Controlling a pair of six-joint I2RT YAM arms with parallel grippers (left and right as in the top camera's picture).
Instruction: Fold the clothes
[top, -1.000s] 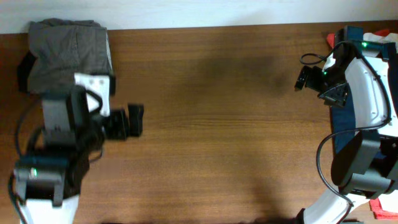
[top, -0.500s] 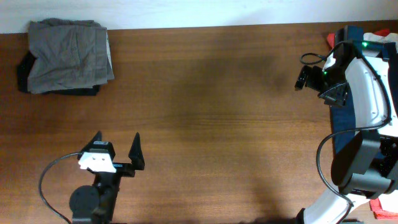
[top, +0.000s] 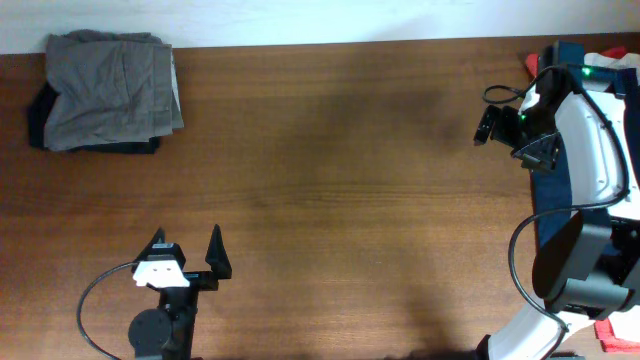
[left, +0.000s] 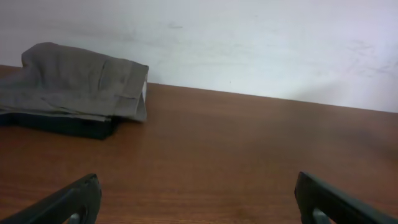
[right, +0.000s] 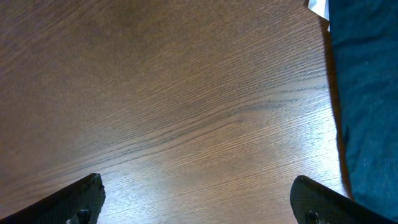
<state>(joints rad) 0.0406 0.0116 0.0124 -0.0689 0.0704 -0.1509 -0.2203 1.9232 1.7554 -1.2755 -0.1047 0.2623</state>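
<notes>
Overhead, left pincer (top: 187, 233) has drawn back from folded clothes (top: 108, 90), wide open, empty; right pincer (right: 198, 186) unmoved, likewise open

The stack (left: 74, 90) sits on the table (left: 236, 149), well ahead of the left gripper (left: 198, 186) and off beyond its left finger, at the far edge by the wall (left: 249, 43). A cloth (right: 367, 93) lies just beyond the right gripper's (right: 196, 186) right finger, on the table top.
</notes>
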